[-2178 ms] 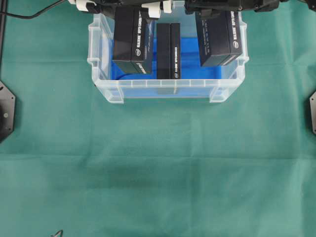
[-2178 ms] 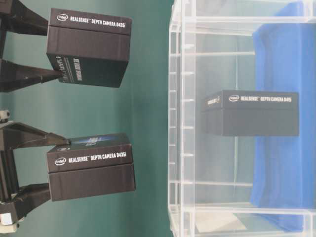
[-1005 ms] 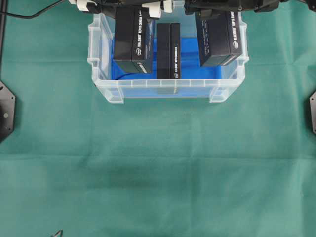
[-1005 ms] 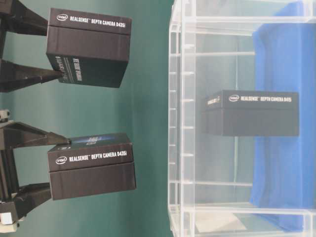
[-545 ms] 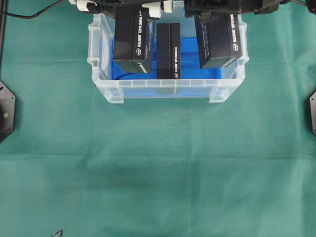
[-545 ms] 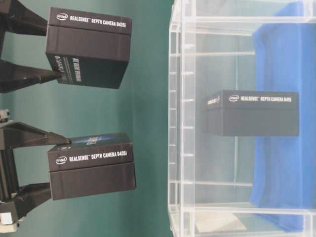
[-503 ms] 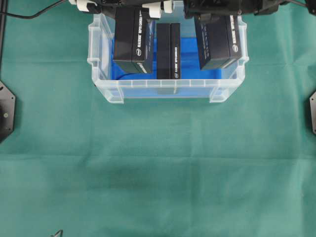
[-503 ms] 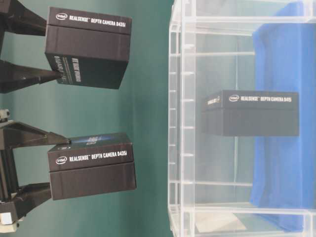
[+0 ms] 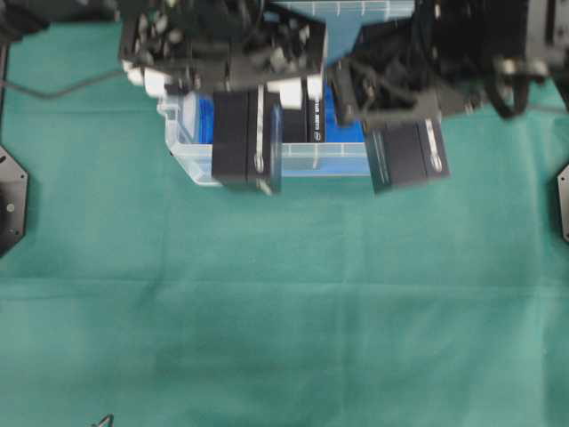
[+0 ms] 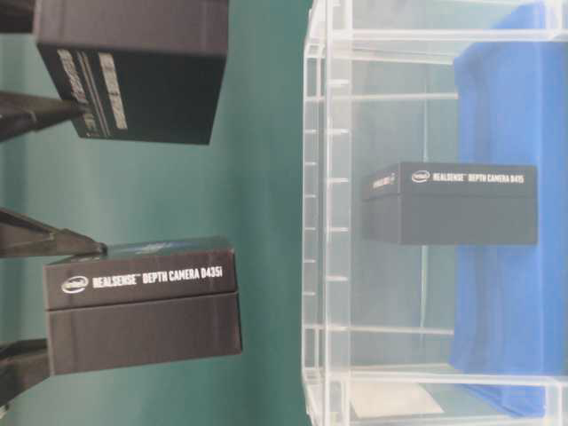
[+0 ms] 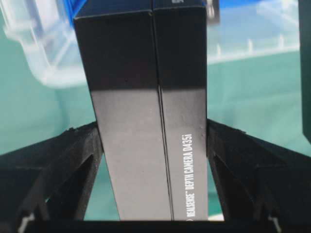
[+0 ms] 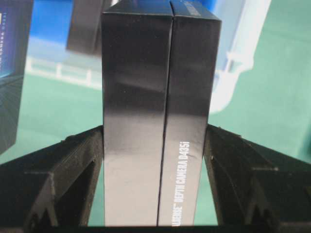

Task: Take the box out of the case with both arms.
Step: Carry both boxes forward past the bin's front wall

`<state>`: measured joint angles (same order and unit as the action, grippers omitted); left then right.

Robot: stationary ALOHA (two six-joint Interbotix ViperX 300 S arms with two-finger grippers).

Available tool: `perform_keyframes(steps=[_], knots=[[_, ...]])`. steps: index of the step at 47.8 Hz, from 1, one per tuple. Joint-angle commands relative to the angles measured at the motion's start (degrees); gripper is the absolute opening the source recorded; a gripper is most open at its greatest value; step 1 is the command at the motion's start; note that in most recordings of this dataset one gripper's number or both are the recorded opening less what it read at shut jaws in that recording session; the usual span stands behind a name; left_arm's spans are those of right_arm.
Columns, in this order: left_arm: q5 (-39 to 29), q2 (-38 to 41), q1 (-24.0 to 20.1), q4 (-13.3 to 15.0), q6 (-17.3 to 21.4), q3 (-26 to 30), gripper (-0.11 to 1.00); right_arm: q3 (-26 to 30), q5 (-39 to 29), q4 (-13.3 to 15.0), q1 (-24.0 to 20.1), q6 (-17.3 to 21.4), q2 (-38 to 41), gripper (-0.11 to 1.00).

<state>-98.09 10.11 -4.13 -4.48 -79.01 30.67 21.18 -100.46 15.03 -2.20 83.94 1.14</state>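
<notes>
Two black boxes hang in the air, one in each gripper. My left gripper [image 11: 153, 131] is shut on one black box [image 11: 148, 97], its fingers [image 11: 73, 160] pressing both sides; in the overhead view that box [image 9: 247, 142] hangs over the case's front wall [image 9: 302, 160]. My right gripper [image 12: 154, 128] is shut on another box [image 12: 160, 97], which is past the case's front right corner [image 9: 407, 154]. A third box [image 10: 453, 202] stands inside the clear case [image 10: 324, 266] on the blue lining [image 10: 515, 106].
Green cloth [image 9: 284, 311] covers the table in front of the case. Black arm bases sit at the left edge [image 9: 11, 200] and the right edge [image 9: 563, 200]. The bulky arm housings [image 9: 222, 44] hide the back of the case from above.
Both arms have risen and pulled forward with their boxes, from above the case's interior to over and beyond its front wall. The third box has not moved.
</notes>
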Motion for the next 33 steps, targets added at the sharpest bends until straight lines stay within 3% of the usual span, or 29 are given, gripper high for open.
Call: perform_keyframes(steps=[1,20,33], knots=[[0.2,-2.4,2.5,-0.3,-2.3,0.7,0.65,1.5,-0.2,0.4,-3.0,2.4,-1.3,0.66],[0.0,-2.3,14.5,-0.4,-16.6,-0.5,0.65,1.5,-0.4,1.3,-15.0,14.8,-0.7,0.66],[0.0,-2.1,18.9,-0.4,-21.5,-0.9,0.65,2.2,-0.5,1.3,-20.0,21.0,0.2,0.66]])
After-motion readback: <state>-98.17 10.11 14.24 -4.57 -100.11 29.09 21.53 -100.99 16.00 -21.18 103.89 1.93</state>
